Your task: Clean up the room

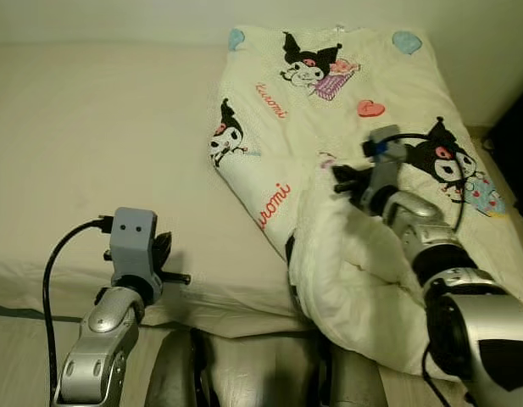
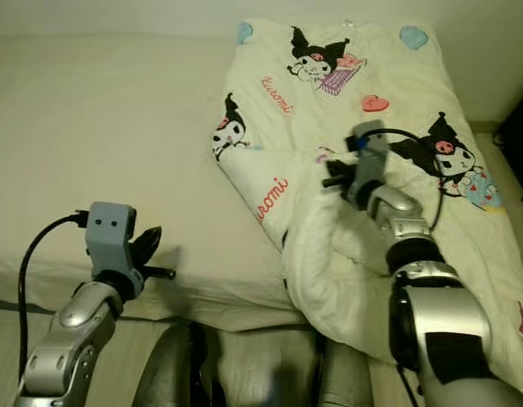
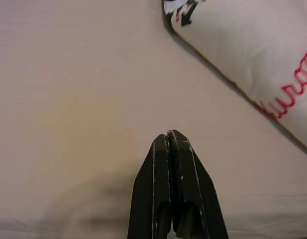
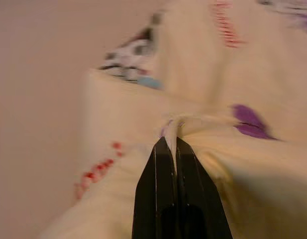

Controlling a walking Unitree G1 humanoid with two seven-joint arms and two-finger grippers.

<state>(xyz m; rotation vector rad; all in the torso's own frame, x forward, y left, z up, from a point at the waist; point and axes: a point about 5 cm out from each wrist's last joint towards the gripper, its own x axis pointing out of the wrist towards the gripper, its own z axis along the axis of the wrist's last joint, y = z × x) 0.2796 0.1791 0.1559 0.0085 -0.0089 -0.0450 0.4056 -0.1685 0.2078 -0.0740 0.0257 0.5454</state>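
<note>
A cream duvet printed with black cartoon characters and red lettering lies bunched over the right half of a bed. My right gripper is over the duvet's middle, shut on a pinched fold of the duvet. Near the bed's front edge on the left, my left gripper hovers above the bare sheet, its fingers shut with nothing in them. The duvet's rolled edge lies ahead and to the right of that gripper.
The beige sheet covers the bed's left half up to a pale wall. The bed's front edge runs just before my left arm. A dark object stands at the far right beside the bed.
</note>
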